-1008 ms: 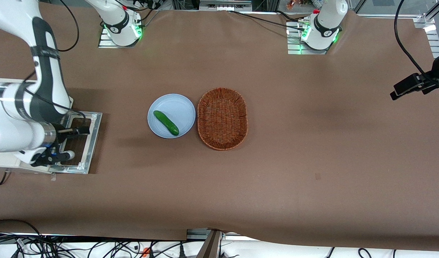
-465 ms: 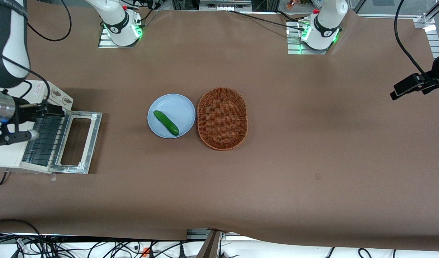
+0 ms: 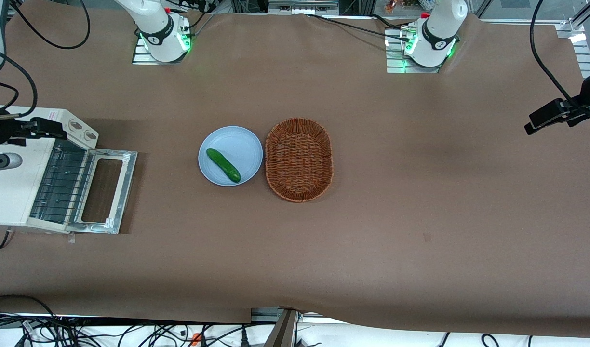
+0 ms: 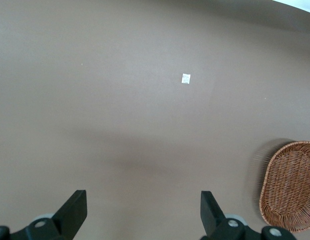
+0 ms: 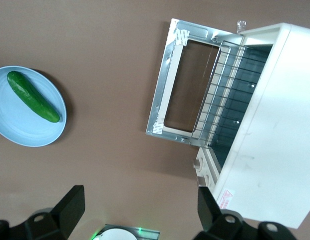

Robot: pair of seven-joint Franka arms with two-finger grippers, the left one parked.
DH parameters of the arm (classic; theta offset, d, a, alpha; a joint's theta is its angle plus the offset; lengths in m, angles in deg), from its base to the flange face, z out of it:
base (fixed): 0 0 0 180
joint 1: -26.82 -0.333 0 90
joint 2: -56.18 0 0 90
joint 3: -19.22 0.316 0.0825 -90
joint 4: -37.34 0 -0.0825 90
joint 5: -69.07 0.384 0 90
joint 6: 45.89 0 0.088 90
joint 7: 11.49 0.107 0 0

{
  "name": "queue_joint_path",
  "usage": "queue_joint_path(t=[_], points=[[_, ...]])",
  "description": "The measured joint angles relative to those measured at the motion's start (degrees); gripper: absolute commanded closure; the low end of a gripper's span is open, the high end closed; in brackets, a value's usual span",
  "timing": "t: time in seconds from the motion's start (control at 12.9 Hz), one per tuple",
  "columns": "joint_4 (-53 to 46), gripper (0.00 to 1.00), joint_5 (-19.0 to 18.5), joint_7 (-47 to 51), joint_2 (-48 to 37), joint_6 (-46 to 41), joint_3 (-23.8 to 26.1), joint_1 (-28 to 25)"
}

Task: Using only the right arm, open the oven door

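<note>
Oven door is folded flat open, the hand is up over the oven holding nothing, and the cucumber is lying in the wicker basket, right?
Not quite: the cucumber lies on the blue plate, beside the empty wicker basket, as the front view shows. The rest holds: the oven door lies flat open, and the hand is above the oven, open and holding nothing.

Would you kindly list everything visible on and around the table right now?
Off-white boxy toaster oven: one, at the working arm's end of the table.
Silver-framed oven door: one, folded down flat in front of the oven.
Light blue round plate: one, mid-table.
Green cucumber: one, on the plate.
Brown woven oval basket: one, beside the plate.
Black gripper: one, at the parked arm's end.
Black gripper: one, open, raised above the oven.
</note>
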Motion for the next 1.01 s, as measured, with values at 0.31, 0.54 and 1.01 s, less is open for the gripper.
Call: queue_joint_path(t=[0.31, 0.54, 1.01], points=[[0.3, 0.00, -0.6, 0.1, -2.4, -3.5, -0.1, 0.0], [1.3, 0.00, -0.8, 2.9, -2.5, -3.5, -0.1, 0.0], [1.6, 0.00, -0.4, 7.6, -2.5, -3.5, 0.1, -0.2]])
